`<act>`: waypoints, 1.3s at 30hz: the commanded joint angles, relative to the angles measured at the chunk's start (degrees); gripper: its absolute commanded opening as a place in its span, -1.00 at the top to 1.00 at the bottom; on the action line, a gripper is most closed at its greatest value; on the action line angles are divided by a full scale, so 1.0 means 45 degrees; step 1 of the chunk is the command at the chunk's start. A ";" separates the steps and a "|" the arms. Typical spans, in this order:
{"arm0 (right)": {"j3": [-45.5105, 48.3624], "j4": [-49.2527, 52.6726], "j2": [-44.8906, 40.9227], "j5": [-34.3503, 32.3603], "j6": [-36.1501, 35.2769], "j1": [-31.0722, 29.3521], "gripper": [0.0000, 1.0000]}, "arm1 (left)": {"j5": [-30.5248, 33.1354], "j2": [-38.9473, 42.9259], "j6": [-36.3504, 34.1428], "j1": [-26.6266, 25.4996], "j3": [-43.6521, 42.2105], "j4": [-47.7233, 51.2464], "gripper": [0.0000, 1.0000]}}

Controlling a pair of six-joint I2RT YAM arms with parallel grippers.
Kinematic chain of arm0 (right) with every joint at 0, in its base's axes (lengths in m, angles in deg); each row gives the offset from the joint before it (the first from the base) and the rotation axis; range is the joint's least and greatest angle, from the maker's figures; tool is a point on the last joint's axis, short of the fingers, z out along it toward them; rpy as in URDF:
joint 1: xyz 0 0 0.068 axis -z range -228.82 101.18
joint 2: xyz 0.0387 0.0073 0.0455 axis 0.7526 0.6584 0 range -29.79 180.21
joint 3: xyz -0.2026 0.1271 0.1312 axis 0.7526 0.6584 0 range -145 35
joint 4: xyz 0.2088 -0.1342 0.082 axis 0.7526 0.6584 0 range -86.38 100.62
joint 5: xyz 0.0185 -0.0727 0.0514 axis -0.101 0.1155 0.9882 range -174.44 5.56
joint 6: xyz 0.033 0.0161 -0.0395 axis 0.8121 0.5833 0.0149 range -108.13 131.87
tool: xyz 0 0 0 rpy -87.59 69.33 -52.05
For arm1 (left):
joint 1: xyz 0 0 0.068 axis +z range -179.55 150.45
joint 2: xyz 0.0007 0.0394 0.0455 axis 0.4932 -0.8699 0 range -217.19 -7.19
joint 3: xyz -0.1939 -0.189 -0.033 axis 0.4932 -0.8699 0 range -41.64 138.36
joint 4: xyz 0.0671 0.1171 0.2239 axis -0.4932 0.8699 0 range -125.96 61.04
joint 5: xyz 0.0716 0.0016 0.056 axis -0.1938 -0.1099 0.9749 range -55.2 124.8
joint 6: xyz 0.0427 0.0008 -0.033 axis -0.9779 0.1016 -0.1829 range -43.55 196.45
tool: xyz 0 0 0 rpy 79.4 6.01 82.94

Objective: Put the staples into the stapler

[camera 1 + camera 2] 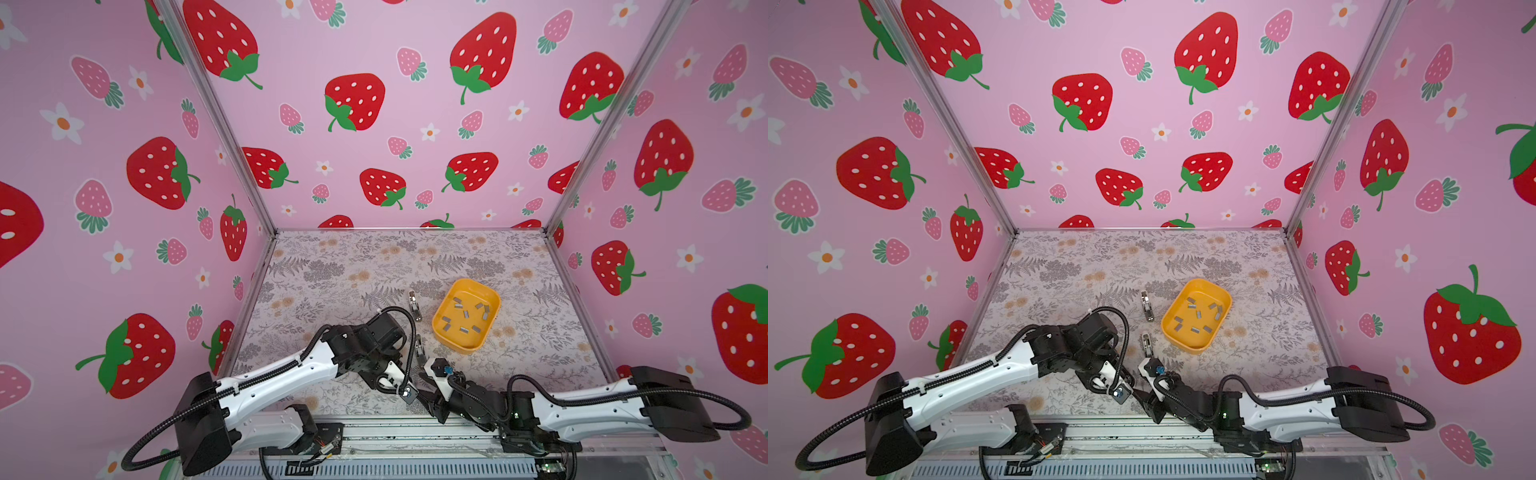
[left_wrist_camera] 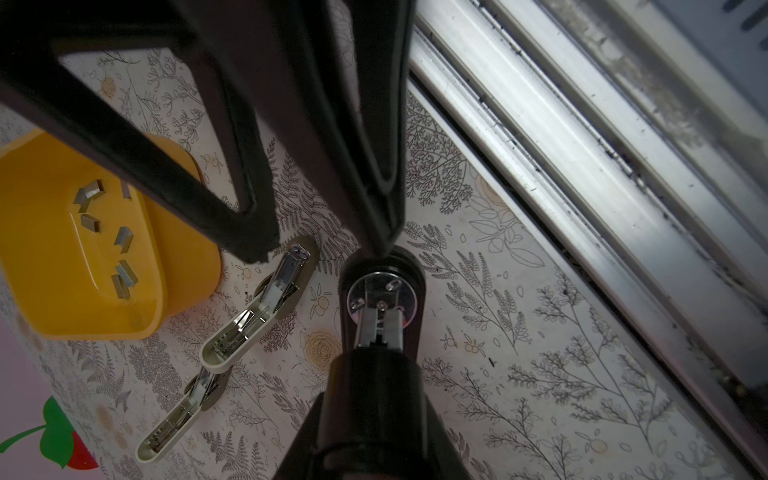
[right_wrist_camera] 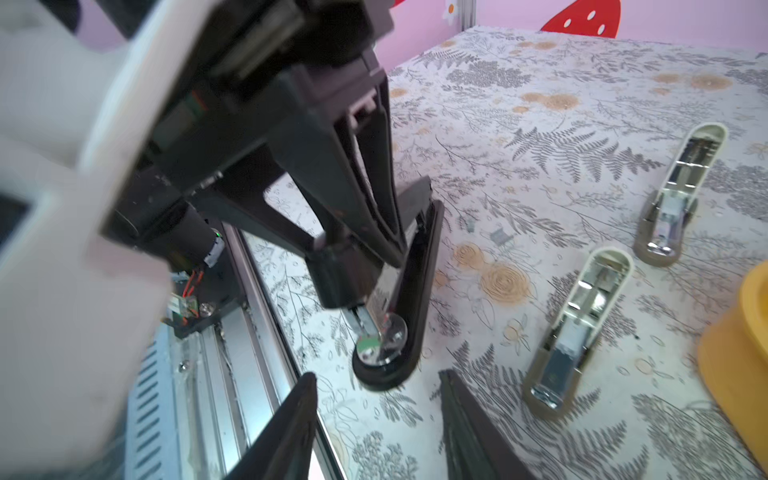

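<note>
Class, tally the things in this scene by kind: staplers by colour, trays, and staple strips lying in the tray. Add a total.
Black stapler: 1
Beige staplers: 2
Yellow tray: 1
Staple strips in the tray: 10
Total: 14

The left gripper (image 3: 365,270) hid much of the stapler (image 3: 417,282), and the yellow tray (image 3: 739,345) was cut off at the edge.

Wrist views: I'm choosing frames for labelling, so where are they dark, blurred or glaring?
Left wrist view: the fingers are near-black silhouettes, the aluminium rail glares, the staples are sharp. Right wrist view: the white housing nearest the lens is blurred; the metal disc on the black stapler glints.
</note>
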 commanded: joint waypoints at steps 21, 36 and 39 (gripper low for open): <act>-0.0197 -0.4835 0.6043 0.0502 -0.1173 0.0423 0.49 | -0.3842 0.1310 0.0390 0.1114 0.0534 0.0727 1.00; -0.0057 -0.6296 0.7200 0.0581 -0.1953 0.0421 0.34 | -0.5279 0.1910 0.0563 0.2042 0.0342 0.0497 1.00; -0.0486 -0.6214 0.7063 0.0261 -0.2203 0.0412 0.30 | -0.5305 0.1734 0.0557 0.2042 0.0288 0.0382 1.00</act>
